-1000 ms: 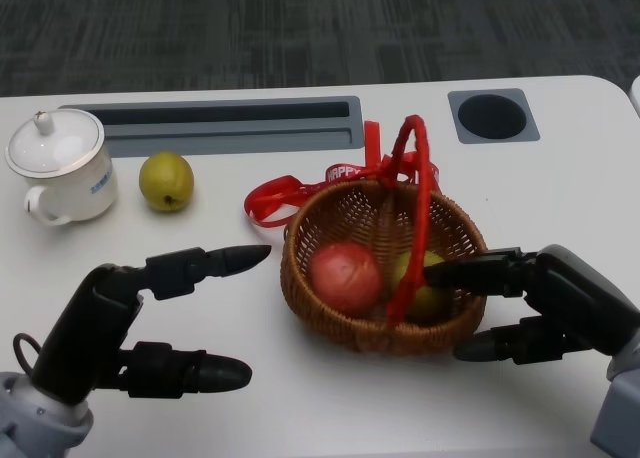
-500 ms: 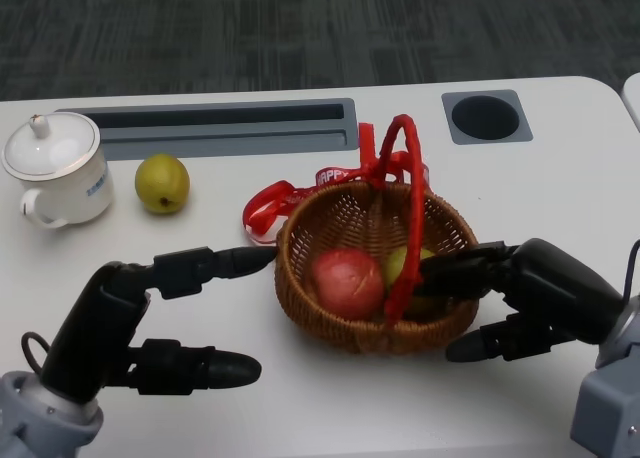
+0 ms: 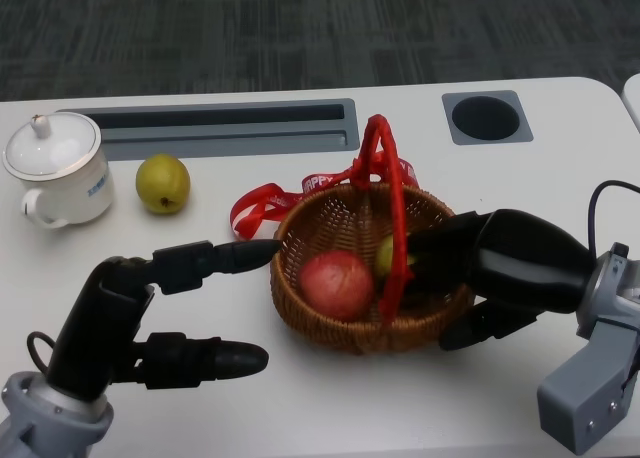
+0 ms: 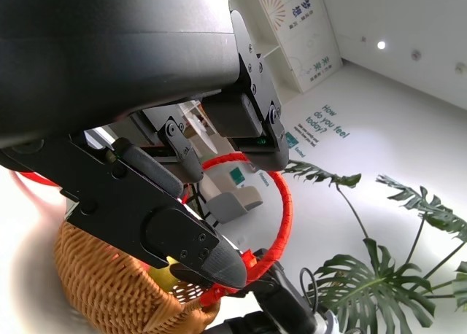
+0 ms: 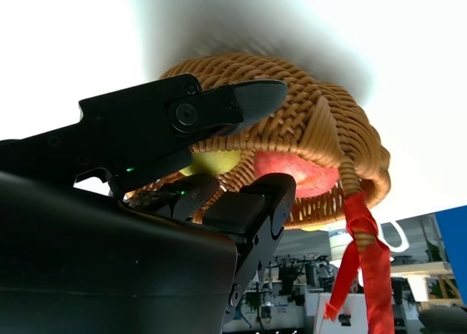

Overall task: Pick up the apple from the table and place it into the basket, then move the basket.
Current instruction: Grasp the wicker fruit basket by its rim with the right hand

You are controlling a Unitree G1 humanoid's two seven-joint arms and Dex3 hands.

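Apple [image 3: 338,284]: red, lying inside the basket on its left side; a green fruit [image 3: 388,255] sits beside it, partly hidden by the right hand.
Basket [image 3: 300,303]: woven wicker, red handle [image 3: 390,203] upright, red ribbon [image 3: 265,200] trailing onto the table [image 3: 560,178] at its back left.
Right hand [image 3: 500,268]: at the basket's right rim, upper fingers over the rim, lower fingers against the outer wall; not yet gripping the basket wall.
Left hand [image 3: 150,313]: just left of the basket, fingers apart, holding nothing; upper fingertip close to the rim, contact unclear.
Pear [image 3: 163,182]: yellow-green, on the table, far left.
Lidded cup [image 3: 55,168]: white, left of the pear.
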